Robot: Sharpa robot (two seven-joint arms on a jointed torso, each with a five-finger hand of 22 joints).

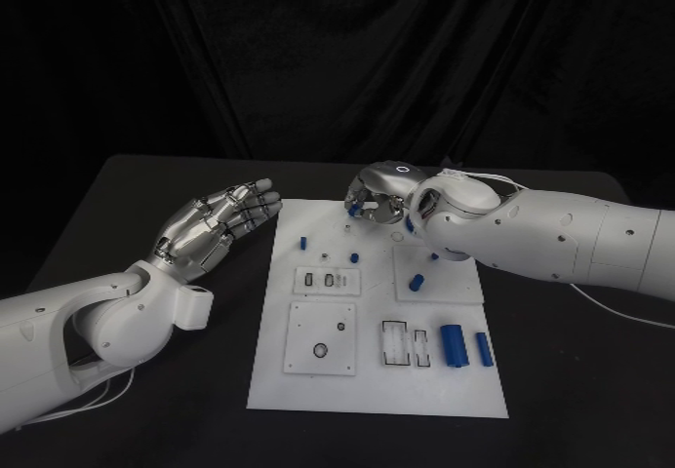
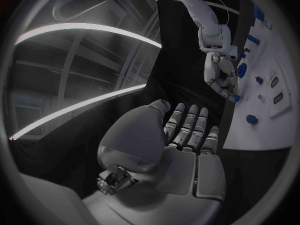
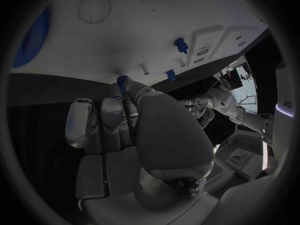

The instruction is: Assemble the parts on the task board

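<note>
Partly hidden under the right hand [image 1: 377, 199], a small blue toothed part [image 3: 122, 80] sits at the far edge of the flat white task board [image 1: 369, 385]; its shape is hard to make out. The hand's fingers curl together, pinching it. Beside the board's left edge, the left hand [image 1: 214, 226] hovers palm sideways, fingers straight and slightly apart, holding nothing.
</note>
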